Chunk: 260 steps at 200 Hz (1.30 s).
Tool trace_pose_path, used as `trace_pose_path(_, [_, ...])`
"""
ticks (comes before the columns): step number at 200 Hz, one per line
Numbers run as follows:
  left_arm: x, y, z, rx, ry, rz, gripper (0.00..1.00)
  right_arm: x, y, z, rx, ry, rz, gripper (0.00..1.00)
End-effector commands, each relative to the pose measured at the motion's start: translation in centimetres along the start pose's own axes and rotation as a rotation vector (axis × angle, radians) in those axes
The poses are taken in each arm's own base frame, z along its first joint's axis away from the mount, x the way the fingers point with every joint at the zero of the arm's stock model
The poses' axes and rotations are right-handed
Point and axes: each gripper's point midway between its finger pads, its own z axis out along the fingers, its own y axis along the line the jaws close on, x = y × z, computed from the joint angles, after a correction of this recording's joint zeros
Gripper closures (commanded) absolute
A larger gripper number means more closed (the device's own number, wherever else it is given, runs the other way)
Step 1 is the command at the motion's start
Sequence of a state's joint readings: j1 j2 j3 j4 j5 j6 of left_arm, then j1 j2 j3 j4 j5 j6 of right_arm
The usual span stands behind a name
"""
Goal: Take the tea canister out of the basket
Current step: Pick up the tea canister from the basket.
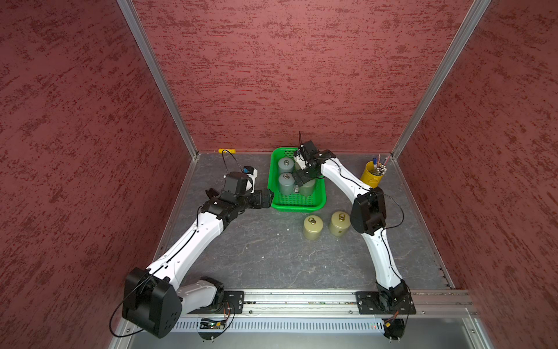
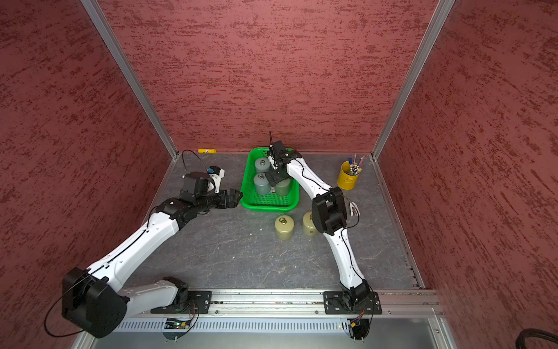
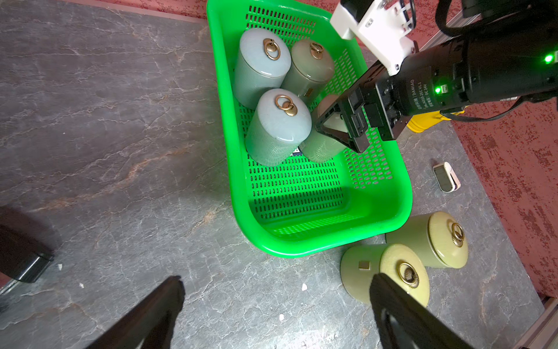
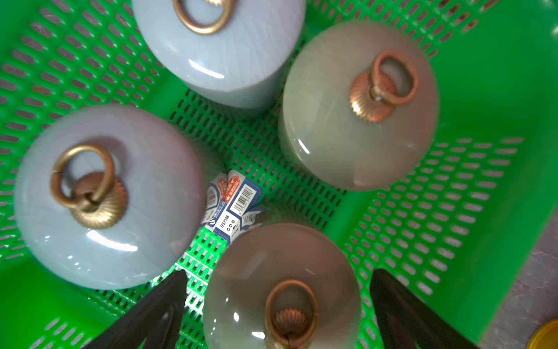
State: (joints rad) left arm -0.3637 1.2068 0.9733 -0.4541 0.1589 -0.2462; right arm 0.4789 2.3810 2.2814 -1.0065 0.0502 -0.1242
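Seemingly right end effector (image 4: pixel 277 273) straddles tea canister (image 4: pixel 256 266).

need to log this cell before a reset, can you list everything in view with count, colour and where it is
basket: 1, bright green, far middle of the table
blue-grey tea canisters: 2, upright in the basket
grey-green tea canisters: 2, upright in the basket
yellow-green tea canisters: 2, upright on the table in front of the basket
printed packet: 1, blue and white, on the basket floor
pen bucket: 1, yellow, far right corner
stick-shaped item: 1, yellow, by the back wall
small device: 1, white, right of the basket
table: 1, grey stone pattern
left gripper: black, open, left of the basket
right gripper: black, open, astride one grey-green canister
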Motion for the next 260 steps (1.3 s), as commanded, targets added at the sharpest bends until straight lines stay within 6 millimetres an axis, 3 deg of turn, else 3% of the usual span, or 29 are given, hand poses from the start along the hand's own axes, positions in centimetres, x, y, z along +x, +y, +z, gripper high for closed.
trace_pose_path(1, [0.3, 0.1, -0.1, 0.008, 0.003, 0.014, 0.00, 0.5, -0.1, 0.4, -0.017, 0.022, 0.012, 0.05])
trace_pose_path(42, [0.3, 0.1, 0.0, 0.006, 0.004, 0.013, 0.00, 1.2, 0.2, 0.9, -0.031, 0.041, 0.029, 0.10])
trace_pose_path(130, [0.6, 0.3, 0.1, 0.003, 0.008, 0.010, 0.00, 2.1, 0.1, 1.8, -0.031, 0.068, 0.052, 0.06])
trace_pose_path(161, [0.6, 0.3, 0.1, 0.000, 0.008, 0.009, 0.00, 2.2, 0.0, 1.9, -0.041, 0.072, 0.060, 0.11])
trace_pose_path(237, [0.8, 0.5, 0.2, -0.002, 0.010, 0.008, 0.00, 2.7, 0.0, 2.4, -0.055, 0.089, 0.070, 0.12])
trace_pose_path(260, [0.8, 0.4, 0.2, -0.002, 0.010, 0.007, 0.00, 2.8, 0.1, 2.5, -0.060, 0.093, 0.072, 0.19])
